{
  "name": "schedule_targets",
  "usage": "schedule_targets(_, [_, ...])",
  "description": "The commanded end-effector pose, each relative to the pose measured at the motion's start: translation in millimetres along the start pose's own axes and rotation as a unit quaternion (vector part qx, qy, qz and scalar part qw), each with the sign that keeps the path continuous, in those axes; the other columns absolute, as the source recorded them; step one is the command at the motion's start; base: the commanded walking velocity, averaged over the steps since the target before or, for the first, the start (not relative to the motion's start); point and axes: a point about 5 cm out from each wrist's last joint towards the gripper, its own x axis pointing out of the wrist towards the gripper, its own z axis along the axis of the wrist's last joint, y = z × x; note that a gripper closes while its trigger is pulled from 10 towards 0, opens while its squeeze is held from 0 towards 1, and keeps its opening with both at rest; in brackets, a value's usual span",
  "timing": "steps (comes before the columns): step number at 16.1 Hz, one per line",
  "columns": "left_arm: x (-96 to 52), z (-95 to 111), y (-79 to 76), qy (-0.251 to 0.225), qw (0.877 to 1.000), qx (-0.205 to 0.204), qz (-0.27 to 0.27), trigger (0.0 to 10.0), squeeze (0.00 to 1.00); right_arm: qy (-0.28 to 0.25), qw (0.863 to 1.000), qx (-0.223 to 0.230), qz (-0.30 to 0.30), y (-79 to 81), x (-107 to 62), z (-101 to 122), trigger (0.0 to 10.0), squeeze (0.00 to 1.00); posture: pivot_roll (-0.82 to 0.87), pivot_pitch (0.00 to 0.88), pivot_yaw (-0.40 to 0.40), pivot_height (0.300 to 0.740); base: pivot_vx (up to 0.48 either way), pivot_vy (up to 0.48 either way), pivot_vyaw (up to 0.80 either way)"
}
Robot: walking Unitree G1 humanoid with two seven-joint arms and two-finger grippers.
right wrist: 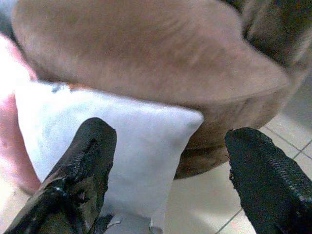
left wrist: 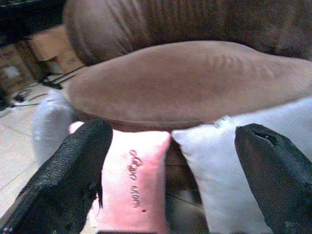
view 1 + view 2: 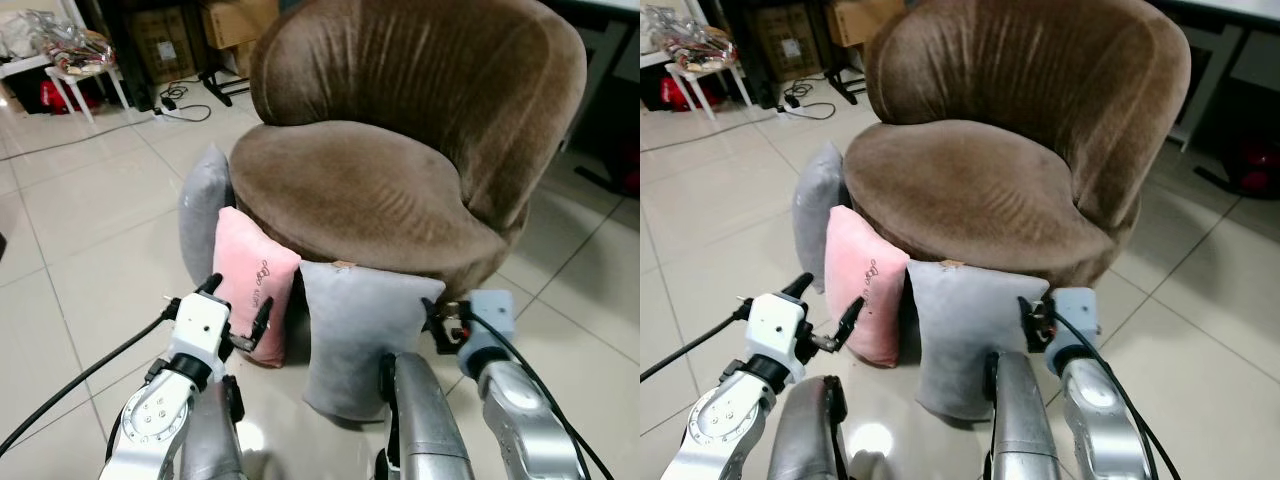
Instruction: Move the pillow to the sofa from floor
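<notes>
Three pillows stand on the floor, leaning against the front of a round brown sofa chair (image 3: 350,185): a pink pillow (image 3: 250,280) in the middle, a grey pillow (image 3: 360,335) on its right, and another grey pillow (image 3: 203,215) behind on the left. My left gripper (image 3: 238,300) is open just in front of the pink pillow (image 2: 136,180), its fingers (image 2: 73,165) spread wide. My right gripper (image 3: 440,322) is open beside the upper right corner of the front grey pillow (image 1: 122,141). Nothing is held in either one.
Tiled floor (image 3: 80,200) spreads to the left and right of the chair. A small white table (image 3: 85,65), cardboard boxes (image 3: 160,45) and cables (image 3: 180,105) sit at the back left. A desk leg (image 3: 600,90) stands at the back right.
</notes>
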Motion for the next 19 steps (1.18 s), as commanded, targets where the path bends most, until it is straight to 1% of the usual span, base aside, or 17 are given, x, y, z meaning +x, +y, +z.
schedule_targets(1, [-0.2,0,1.5,0.004,1.000,0.004,-0.005,10.0,0.11,-0.002,1.000,-0.005,0.013,3.6,4.6,3,10.0,0.00,-0.09,0.000,0.035,0.431,0.000,0.000,0.00])
schedule_targets(3, [-2.0,0,3.5,0.007,1.000,0.012,-0.013,10.0,0.11,0.008,1.000,-0.001,0.027,9.1,18.5,2,10.0,0.00,-0.07,0.000,0.038,0.411,0.000,0.000,0.00])
schedule_targets(4, [-2.6,0,4.3,0.007,1.000,0.014,-0.014,10.0,0.11,0.009,1.000,-0.003,0.030,10.8,20.9,2,10.0,0.00,-0.07,0.000,0.039,0.406,0.000,0.000,0.00])
schedule_targets(5, [-4.5,2,8.4,0.009,1.000,0.021,-0.020,10.0,0.11,0.006,0.999,-0.003,0.045,22.2,31.5,6,10.0,0.00,-0.05,0.000,0.045,0.391,0.000,0.000,0.00])
schedule_targets(6, [-4.8,3,9.2,0.009,0.999,0.023,-0.024,10.0,0.11,0.005,0.999,0.001,0.053,26.8,34.9,7,10.0,0.00,-0.05,0.002,0.046,0.391,0.000,0.000,0.00])
schedule_targets(7, [-5.1,4,10.1,0.008,0.999,0.024,-0.030,10.0,0.11,-0.001,0.997,0.014,0.072,35.4,40.1,11,10.0,1.00,-0.04,0.013,0.049,0.391,0.000,0.000,0.00])
schedule_targets(10, [-7.2,9,7.0,0.001,0.998,0.019,-0.059,10.0,0.11,-0.028,0.994,0.032,0.100,55.2,56.7,27,10.0,1.00,-0.02,0.047,0.059,0.391,0.000,0.000,0.00])
schedule_targets(11, [-10.9,9,4.5,0.009,0.996,0.023,-0.081,10.0,0.11,-0.027,0.994,0.016,0.102,62.0,63.2,31,10.0,1.00,0.00,0.069,0.064,0.391,0.000,0.000,0.00])
schedule_targets(12, [-13.9,8,3.6,0.015,0.995,0.024,-0.096,10.0,0.11,-0.024,0.995,0.006,0.100,65.0,66.7,33,10.0,1.00,0.00,0.075,0.065,0.391,0.000,0.000,0.00])
schedule_targets(13, [-18.5,8,3.6,0.023,0.993,0.027,-0.113,10.0,0.10,-0.017,0.995,-0.009,0.095,68.8,72.1,34,10.0,1.00,0.02,0.104,0.071,0.391,0.000,0.000,0.00])
schedule_targets(15, [-24.6,7,6.0,0.034,0.991,0.031,-0.124,10.0,0.10,-0.006,0.996,-0.026,0.084,74.1,79.2,38,10.0,1.00,0.04,0.126,0.069,0.391,0.000,0.000,0.00])
schedule_targets(16, [-27.0,8,7.2,0.037,0.991,0.033,-0.127,10.0,0.11,-0.001,0.996,-0.048,0.073,76.3,82.2,40,10.0,1.00,0.05,0.141,0.067,0.391,0.000,0.000,0.00])
schedule_targets(17, [-29.0,8,8.2,0.041,0.990,0.035,-0.130,10.0,0.11,0.006,0.994,-0.092,0.051,77.8,85.0,40,10.0,0.61,0.05,0.152,0.064,0.391,0.000,0.000,0.00])
schedule_targets(18, [-30.3,8,8.4,0.045,0.989,0.037,-0.135,10.0,0.11,0.014,0.992,-0.122,0.037,78.8,86.4,39,10.0,0.00,0.06,0.165,0.063,0.391,0.000,0.000,0.00])
schedule_targets(19, [-31.6,9,8.0,0.047,0.988,0.039,-0.140,10.0,0.11,0.020,0.990,-0.135,0.027,79.8,87.3,39,10.0,0.00,0.07,0.177,0.062,0.391,0.000,0.000,0.00])
